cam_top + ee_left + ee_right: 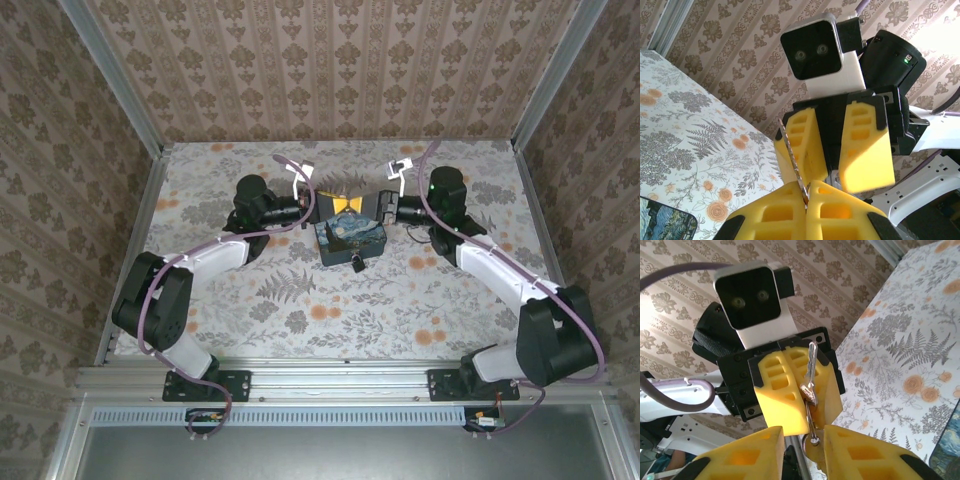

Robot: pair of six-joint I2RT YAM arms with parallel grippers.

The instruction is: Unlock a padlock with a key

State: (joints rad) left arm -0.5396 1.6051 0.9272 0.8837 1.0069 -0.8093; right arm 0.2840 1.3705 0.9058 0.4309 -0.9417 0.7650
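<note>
Near the top middle of the top view, our two arms meet tip to tip above the tabletop [300, 310], yellow fingers facing yellow fingers.

In the left wrist view, the left pincer [806, 194] is at the bottom of the frame. Its fingers are pressed tight together. A thin metal key [791, 157] with a toothed edge sticks up from between them and leans toward the upper left. So this pincer is holding the key.

In the right wrist view, the right pincer [805, 436] is at the bottom of the frame. Its fingers [865, 455] stand a little apart, with a narrow gap between them. The key is in the middle of this frame, in front of the other pincer's closed fingers. A small ring [812, 424] hangs from the key, down into the gap. A second key [813, 456], yellowish, hangs there too. There is some dark room beside the ring.

The padlock [357, 263] is in the middle of the top view, just below the two pincers. It is small and dark. It sits at the lower edge of a dark blue box [345, 236] with a painted picture on top. It is too small for us to tell if it is locked.
</note>
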